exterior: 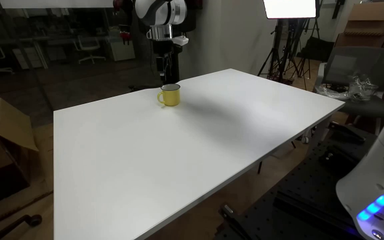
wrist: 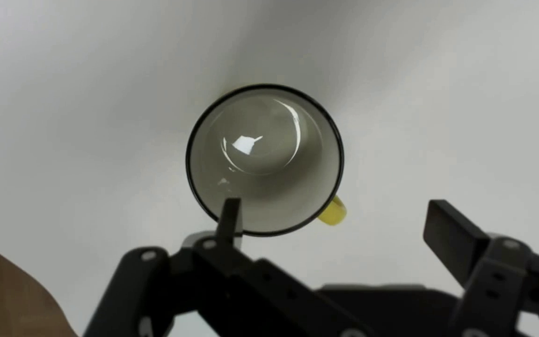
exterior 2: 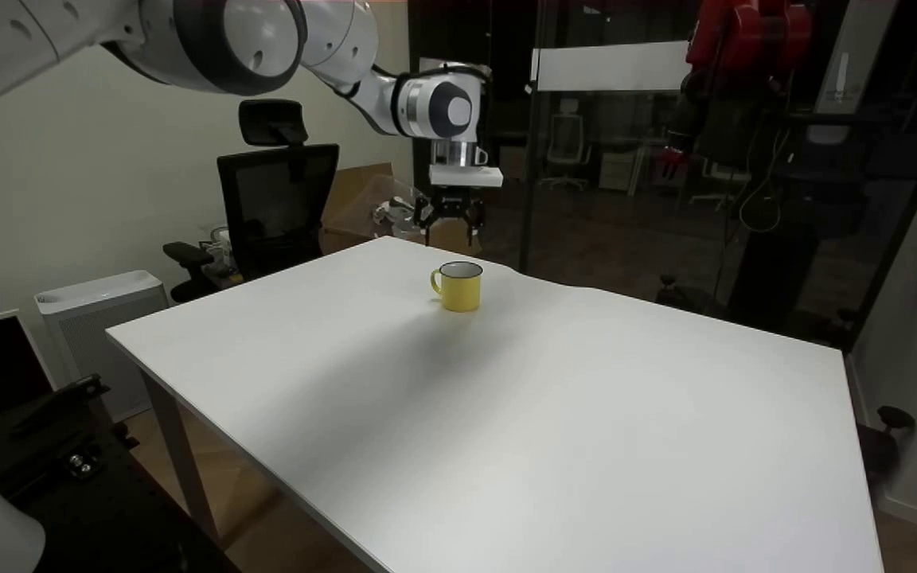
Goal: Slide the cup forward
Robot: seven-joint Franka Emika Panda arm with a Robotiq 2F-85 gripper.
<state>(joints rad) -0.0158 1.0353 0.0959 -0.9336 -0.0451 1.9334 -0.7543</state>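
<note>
While blue lights (exterior: 375, 207) glow on the white robot base (exterior: 368, 181) nearest me, a dark perforated platform (exterior: 298, 180) stretches beside it, and past that begins the white table (exterior 2: 665, 446). Around the table I see a grey chair (exterior: 348, 61) with crumpled clear plastic (exterior: 363, 88) on its seat, a black office chair (exterior 2: 279, 199), and a cardboard box (exterior: 17, 125) with one flap hanging outward. The arm (exterior 2: 259, 36) reaches high over the tabletop, and what stands closest to the cup (exterior 2: 460, 294) is the gripper (exterior 2: 449, 239) itself, pointing down. Its jaws are spread well apart. One finger (wrist: 229, 220) crosses the cup's dark rim (wrist: 342, 161) in the wrist view, yet in an exterior view both fingertips show apart from it. That small yellow cup sits upright on the table near the far edge, its long axis vertical and its mouth facing up. The handle (wrist: 333, 212) points left in both exterior views and to the lower right in the wrist view, toward the space between the two fingers. Farther back, past the table's edge, white office chairs (exterior: 90, 47) stand behind dark glass (exterior: 88, 80), and a bright white panel (exterior: 290, 8) glows off to one side.
</note>
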